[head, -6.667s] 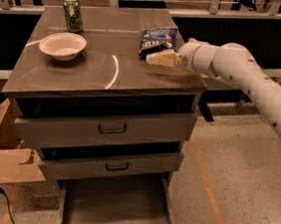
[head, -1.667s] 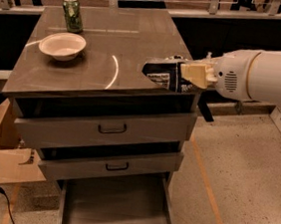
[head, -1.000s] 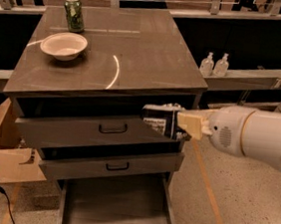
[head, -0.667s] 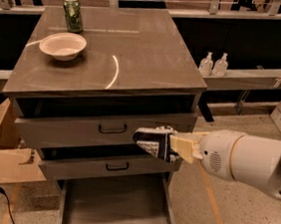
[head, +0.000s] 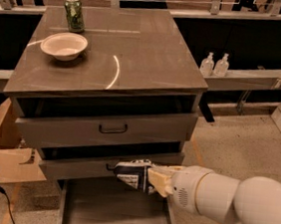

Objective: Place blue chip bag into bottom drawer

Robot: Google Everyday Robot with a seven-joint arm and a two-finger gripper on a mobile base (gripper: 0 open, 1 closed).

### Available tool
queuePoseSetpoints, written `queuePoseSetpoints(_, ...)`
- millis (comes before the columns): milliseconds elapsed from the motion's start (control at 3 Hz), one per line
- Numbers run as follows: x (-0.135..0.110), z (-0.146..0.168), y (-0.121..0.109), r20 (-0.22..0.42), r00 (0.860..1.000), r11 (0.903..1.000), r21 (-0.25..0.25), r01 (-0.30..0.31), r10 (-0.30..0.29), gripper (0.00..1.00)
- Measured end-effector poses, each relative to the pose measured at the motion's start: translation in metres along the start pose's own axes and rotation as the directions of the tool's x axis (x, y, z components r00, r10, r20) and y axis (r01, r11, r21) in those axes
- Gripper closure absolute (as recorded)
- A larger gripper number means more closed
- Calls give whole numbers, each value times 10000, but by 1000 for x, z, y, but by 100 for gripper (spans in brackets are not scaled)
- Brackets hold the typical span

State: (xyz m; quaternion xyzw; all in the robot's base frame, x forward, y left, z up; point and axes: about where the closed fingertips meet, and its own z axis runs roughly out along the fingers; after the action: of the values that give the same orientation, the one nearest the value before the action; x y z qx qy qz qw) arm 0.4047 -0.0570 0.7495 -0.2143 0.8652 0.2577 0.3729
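- The white arm's tan two-finger hand (head: 157,180) sits low in front of the bench, pinching the small, crinkly, glossy dark blue chip bag (head: 131,173).
- The bag hangs just above the bottom drawer (head: 115,209), a wide grey metal tray pulled out beneath the bench.
- On the bench (head: 151,60), a broad grey-brown top catching a pale curved glare: a cream round bowl (head: 64,45) on its left side, a green can (head: 74,14) behind that at the far edge.
- Right of the bench, two clear bottles (head: 207,64) stand on a grey ledge (head: 254,78).
- Speckled floor (head: 237,149) around the bench, with a brown cardboard box (head: 5,160) at its left.
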Motion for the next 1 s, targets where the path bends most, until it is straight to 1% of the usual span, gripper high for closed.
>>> queuePoseSetpoints(333,47,41,4,-119,9994,9994,-48,-331,330,100)
queuePoseSetpoints(667,47,41,4,-127,9994,9995,-62,-324,323,100)
queuePoseSetpoints(1000,56,49,-9,95,9982,9977,347,-587,584,100)
